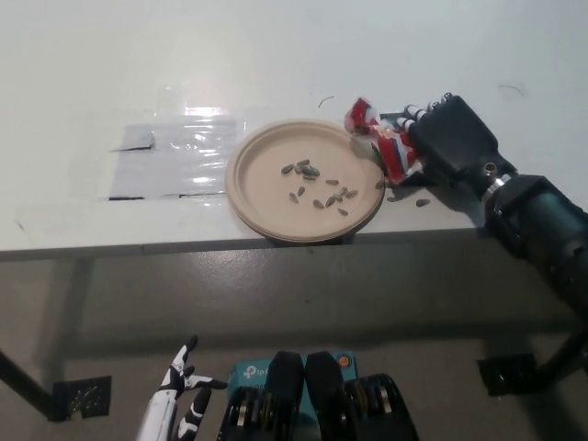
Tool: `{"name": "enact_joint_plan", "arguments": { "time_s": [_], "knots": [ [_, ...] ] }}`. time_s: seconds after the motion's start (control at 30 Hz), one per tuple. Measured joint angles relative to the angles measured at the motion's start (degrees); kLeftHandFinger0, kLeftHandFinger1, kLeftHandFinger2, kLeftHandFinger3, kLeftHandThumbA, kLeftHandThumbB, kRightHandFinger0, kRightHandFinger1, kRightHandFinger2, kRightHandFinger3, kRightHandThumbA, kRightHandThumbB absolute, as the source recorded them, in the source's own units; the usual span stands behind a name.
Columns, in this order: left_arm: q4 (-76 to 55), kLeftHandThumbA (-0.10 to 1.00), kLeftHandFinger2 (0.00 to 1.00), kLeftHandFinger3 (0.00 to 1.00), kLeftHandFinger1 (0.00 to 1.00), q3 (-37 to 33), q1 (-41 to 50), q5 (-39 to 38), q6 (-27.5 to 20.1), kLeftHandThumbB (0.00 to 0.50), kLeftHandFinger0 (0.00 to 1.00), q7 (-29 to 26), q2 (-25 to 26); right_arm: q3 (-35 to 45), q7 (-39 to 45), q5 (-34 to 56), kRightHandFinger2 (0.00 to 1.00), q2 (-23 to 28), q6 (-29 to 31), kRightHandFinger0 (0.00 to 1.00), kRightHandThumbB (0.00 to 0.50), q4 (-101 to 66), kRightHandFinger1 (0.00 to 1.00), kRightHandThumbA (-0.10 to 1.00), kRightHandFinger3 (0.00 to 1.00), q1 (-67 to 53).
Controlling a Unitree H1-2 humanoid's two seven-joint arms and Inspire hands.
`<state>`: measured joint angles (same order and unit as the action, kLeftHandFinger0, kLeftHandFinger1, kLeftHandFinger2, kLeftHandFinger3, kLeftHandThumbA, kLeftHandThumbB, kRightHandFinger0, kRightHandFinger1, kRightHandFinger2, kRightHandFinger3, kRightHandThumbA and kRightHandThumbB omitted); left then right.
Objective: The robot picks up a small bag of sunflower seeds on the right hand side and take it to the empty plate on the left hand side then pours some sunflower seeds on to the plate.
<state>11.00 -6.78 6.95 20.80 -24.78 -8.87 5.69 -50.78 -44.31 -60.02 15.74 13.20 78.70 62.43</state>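
the black right hand [447,141] grips the small red-and-white bag of sunflower seeds [384,141], holding it just beside the right rim of the round tan paper plate [259,189]. the plate sits at the near edge of the white table [276,55] and holds a scatter of dark sunflower seeds [318,186]; a few more lie on the table beside the bag. the white left hand [178,401] rests low at the lower left, fingers apart, holding nothing.

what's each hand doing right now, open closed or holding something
Left hand: open, holding nothing, resting low at the picture's lower left.
Right hand: shut on the bag of sunflower seeds, beside the plate.
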Motion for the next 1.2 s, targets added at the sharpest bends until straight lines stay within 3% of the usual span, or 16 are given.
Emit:
{"name": "enact_joint_plan", "arguments": {
  "time_s": [0.07, 0.27, 0.3, 0.37, 0.4, 0.43, 0.47, 0.5, 0.53, 0.57, 0.6, 0.67, 0.87, 1.03, 1.2],
  "knots": [
    [0.00, 1.00, 0.55, 1.00, 0.66, -0.01, 0.00, 0.01, 0.00, 0.020, 0.97, 0.00, 0.00, -0.98, -0.70, -0.54, 0.60, 0.00, -1.38, 0.00, 0.278, 0.25, 0.13, -0.10, 0.23, 0.19],
    [0.00, 1.00, 0.55, 1.00, 0.65, -0.06, 0.00, 0.18, 0.00, 0.029, 0.95, -0.21, -0.01, -2.04, -1.61, -1.36, 0.58, -0.21, -3.82, 0.00, 0.256, 0.83, 0.08, -0.10, 0.21, 0.69],
    [0.00, 1.00, 0.55, 1.00, 0.65, -0.06, 0.00, 0.20, 0.00, 0.020, 0.95, -0.37, -0.01, -2.04, -1.71, -1.40, 0.58, -0.27, -4.03, 0.00, 0.231, 0.90, 0.07, -0.10, 0.23, 0.70],
    [0.00, 1.00, 0.55, 1.00, 0.65, -0.06, 0.00, 0.27, 0.00, 0.017, 0.95, -0.59, -0.01, -1.69, -1.77, -1.35, 0.60, -0.48, -4.36, 0.00, 0.247, 1.16, 0.10, -0.10, 0.31, 0.70],
    [0.00, 1.00, 0.56, 1.00, 0.66, -0.08, 0.00, 0.29, 0.00, 0.020, 0.95, -0.63, 0.00, -1.01, -1.64, -1.05, 0.57, -0.67, -4.35, 0.00, 0.250, 1.26, 0.10, -0.10, 0.42, 0.70],
    [0.00, 1.00, 0.56, 1.00, 0.66, -0.10, 0.00, 0.32, 0.00, 0.024, 0.95, -0.65, 0.00, -0.25, -1.46, -0.66, 0.93, -0.92, -4.35, 0.28, 0.286, 1.31, 0.52, -0.05, 0.80, 0.70],
    [0.00, 1.00, 0.56, 1.00, 0.66, -0.10, 0.00, 0.33, 0.00, 0.023, 0.95, -0.66, 0.00, 0.28, -1.30, -0.39, 0.97, -1.13, -4.35, 0.40, 0.289, 1.33, 0.66, -0.03, 0.92, 0.71],
    [0.00, 1.00, 0.56, 1.00, 0.66, -0.10, 0.00, 0.34, 0.00, 0.022, 0.95, -0.66, -0.01, 0.97, -0.73, 0.03, 1.00, -1.36, -4.35, 0.73, 0.311, 1.34, 0.90, 0.14, 1.00, 0.71],
    [-0.01, 1.00, 0.56, 1.00, 0.66, -0.10, 0.00, 0.35, 0.00, 0.020, 0.95, -0.66, 0.00, 2.16, 0.35, 0.57, 1.00, -1.77, -4.41, 0.99, 0.353, 1.40, 1.00, 0.34, 1.00, 0.71],
    [-0.01, 1.00, 0.55, 1.00, 0.66, -0.10, 0.00, 0.36, 0.00, 0.016, 0.95, -0.65, -0.01, 3.42, 1.92, 1.30, 1.00, -2.38, -4.69, 1.00, 0.380, 1.46, 1.00, 0.41, 1.00, 0.71],
    [-0.01, 1.00, 0.55, 1.00, 0.65, -0.10, 0.00, 0.36, 0.00, 0.011, 0.95, -0.65, -0.01, 3.96, 2.71, 1.65, 1.00, -2.69, -4.94, 1.00, 0.443, 1.50, 1.00, 0.54, 1.00, 0.71],
    [0.00, 1.00, 0.55, 1.00, 0.65, -0.10, 0.00, 0.35, 0.00, 0.016, 0.95, -0.64, -0.01, 5.40, 5.84, 2.51, 1.00, -3.89, -5.98, 1.00, 0.484, 1.52, 1.00, 0.60, 1.00, 0.70],
    [0.01, 1.00, 0.55, 1.00, 0.65, -0.09, 0.01, 0.39, 0.00, 0.016, 0.94, -0.65, -0.01, 8.55, 13.18, 4.32, 1.00, -6.04, -7.40, 1.00, 0.494, 1.37, 1.00, 0.64, 1.00, 0.43],
    [0.02, 1.00, 0.55, 1.00, 0.65, -0.06, 0.01, 0.41, 0.01, 0.045, 0.95, -0.64, -0.02, 11.03, 19.65, 6.43, 1.00, -6.14, -7.44, 1.00, 0.490, -0.17, 1.00, 0.66, 1.00, 0.05],
    [0.03, 1.00, 0.55, 1.00, 0.64, 0.01, -0.02, 0.40, 0.03, 0.030, 0.95, -0.60, -0.06, 12.88, 25.67, 8.15, 1.00, -5.63, -7.57, 1.00, 0.498, -4.83, 1.00, 0.75, 1.00, -1.31]
  ]
}}
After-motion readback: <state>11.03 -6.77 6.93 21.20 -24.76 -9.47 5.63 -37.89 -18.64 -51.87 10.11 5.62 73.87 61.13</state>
